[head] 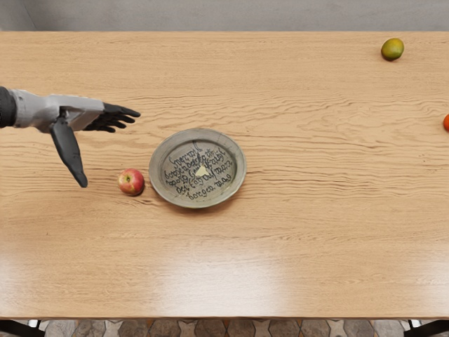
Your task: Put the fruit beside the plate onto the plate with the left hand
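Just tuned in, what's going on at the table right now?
The left hand hovers open above the table, up and left of the red apple, holding nothing. The apple sits on the wood just left of the plate, which carries no fruit yet. A yellow-green fruit and an orange-red fruit lie far right. No right arm shows.

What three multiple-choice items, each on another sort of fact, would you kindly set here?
1. Where is the small red apple relative to the round grey metal plate? A on it; B beside it; C far from it.
2. What colour is the oval fruit at the far corner of the wooden table? A yellow-green; B purple; C blue.
3. The robot's left hand is: A shut on the apple; B open, empty; C pressing the plate.
Answers: 1 B, it rests on wood by the rim; 2 A, its skin shows so; 3 B, fingers spread, apart from everything.
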